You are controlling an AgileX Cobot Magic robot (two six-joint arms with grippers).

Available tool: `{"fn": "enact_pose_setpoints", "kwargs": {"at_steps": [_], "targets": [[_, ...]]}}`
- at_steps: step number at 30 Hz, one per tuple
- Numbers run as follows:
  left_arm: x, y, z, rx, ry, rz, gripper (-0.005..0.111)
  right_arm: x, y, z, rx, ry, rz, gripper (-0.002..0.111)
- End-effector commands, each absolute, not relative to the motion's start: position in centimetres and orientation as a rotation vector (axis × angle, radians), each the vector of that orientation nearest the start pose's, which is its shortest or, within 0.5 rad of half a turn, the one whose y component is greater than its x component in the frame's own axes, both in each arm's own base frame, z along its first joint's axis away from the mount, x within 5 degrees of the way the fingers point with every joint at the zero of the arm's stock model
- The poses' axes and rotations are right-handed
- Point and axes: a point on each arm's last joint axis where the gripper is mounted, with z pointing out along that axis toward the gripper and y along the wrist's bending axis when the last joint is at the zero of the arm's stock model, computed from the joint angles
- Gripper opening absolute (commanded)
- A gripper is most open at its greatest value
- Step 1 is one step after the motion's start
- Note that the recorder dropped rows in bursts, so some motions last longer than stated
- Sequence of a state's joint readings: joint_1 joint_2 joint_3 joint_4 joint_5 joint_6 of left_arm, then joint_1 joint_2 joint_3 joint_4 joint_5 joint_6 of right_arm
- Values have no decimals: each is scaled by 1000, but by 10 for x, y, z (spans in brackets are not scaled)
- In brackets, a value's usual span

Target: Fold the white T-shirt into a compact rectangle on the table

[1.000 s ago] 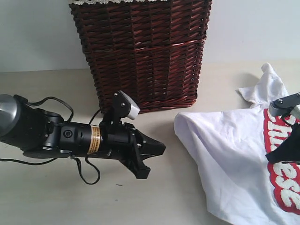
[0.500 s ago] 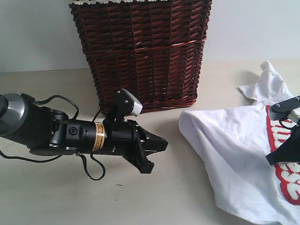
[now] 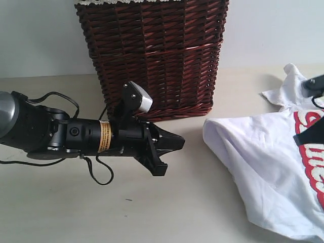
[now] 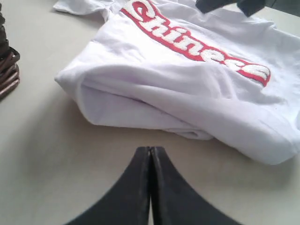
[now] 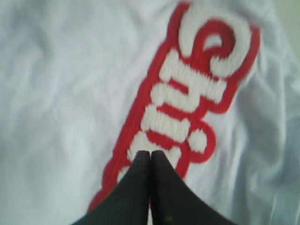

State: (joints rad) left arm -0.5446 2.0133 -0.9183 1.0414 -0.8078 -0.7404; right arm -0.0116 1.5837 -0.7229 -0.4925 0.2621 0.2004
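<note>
Left gripper, jaws pressed together, empty: white T-shirt lies just ahead of its tips. Right gripper, jaws likewise together, hovers directly over the cloth, so it's the nearer arm.

In the exterior view the white T-shirt is cut off by the right and near edges, and only part of its lettering is seen. Of the right gripper only dark fragments are shown there, the rest lying beyond the right edge. The right wrist view is blurred. There, part of the lettering is covered by the fingers, and where their tips meet the cloth cannot be made out. The basket is cropped at the top, the left arm at the left edge.
</note>
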Motion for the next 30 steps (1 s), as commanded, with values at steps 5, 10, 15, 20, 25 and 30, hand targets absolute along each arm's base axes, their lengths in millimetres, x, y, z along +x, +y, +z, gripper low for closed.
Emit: {"fn": "enact_pose_setpoints", "kwargs": {"at_steps": [5, 10, 15, 20, 25, 30], "targets": [[290, -248, 137, 1070, 1759, -956, 0, 256, 48, 196, -641, 2595, -112, 23], [284, -283, 138, 1182, 1655, -969, 2, 243, 77, 186, -847, 2643, 63, 20], [266, -310, 133, 1193, 1692, -1063, 21, 250, 79, 189, -753, 2588, 91, 30], [269, -308, 133, 1160, 1732, -1070, 38, 252, 83, 177, -685, 2645, 157, 51], [286, -292, 130, 1109, 1792, -989, 39, 257, 85, 149, -699, 2737, 157, 51], [309, -268, 134, 973, 1853, -980, 39, 260, 86, 126, -689, 2818, 167, 51]]}}
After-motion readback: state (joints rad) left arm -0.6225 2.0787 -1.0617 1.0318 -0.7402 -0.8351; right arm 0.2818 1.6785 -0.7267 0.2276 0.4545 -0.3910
